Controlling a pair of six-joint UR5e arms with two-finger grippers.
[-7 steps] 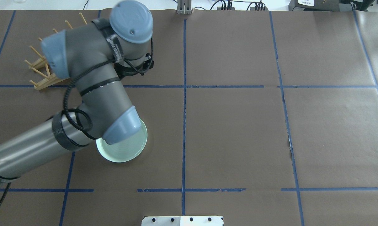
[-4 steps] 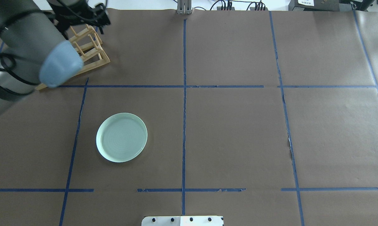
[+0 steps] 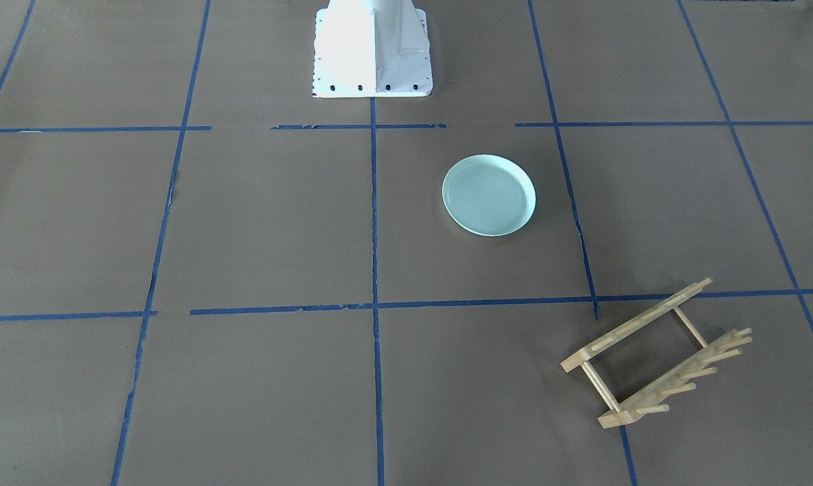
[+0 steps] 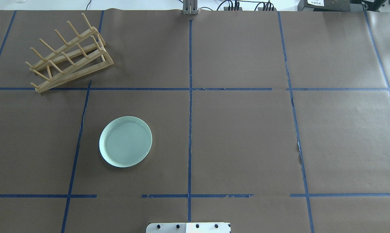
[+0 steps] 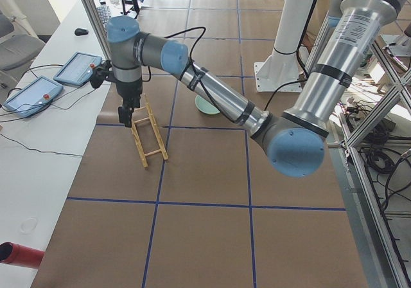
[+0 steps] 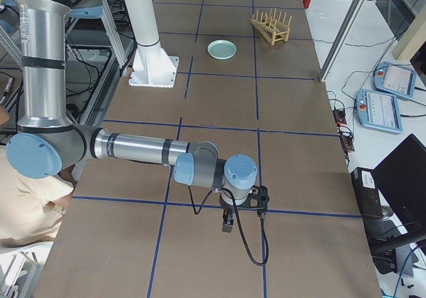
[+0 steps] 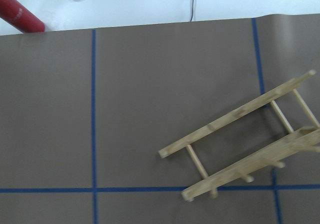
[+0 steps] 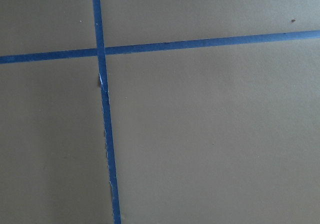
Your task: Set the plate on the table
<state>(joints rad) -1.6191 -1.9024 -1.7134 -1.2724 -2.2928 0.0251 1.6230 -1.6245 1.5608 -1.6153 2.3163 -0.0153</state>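
The pale mint-green plate (image 4: 126, 141) lies flat on the brown table (image 4: 246, 136), left of the centre tape line. It also shows in the front view (image 3: 489, 195) and small in the right side view (image 6: 221, 49). No arm shows in the overhead or front views. In the left side view my left gripper (image 5: 125, 116) hangs over the wooden rack (image 5: 149, 137), away from the plate (image 5: 207, 105); I cannot tell if it is open. My right gripper (image 6: 227, 221) points down at the far right end of the table; I cannot tell its state.
The wooden peg rack (image 4: 68, 53) stands at the far left corner; it also shows in the left wrist view (image 7: 245, 144). The white robot base (image 3: 372, 47) is at the near middle edge. A red cylinder (image 7: 20, 15) stands on the white bench beyond the table's far edge, at the left.
My left arm has lifted away from over the plate, swung to the far left past the rack and left the overhead view. The plate has stayed flat in the same spot.
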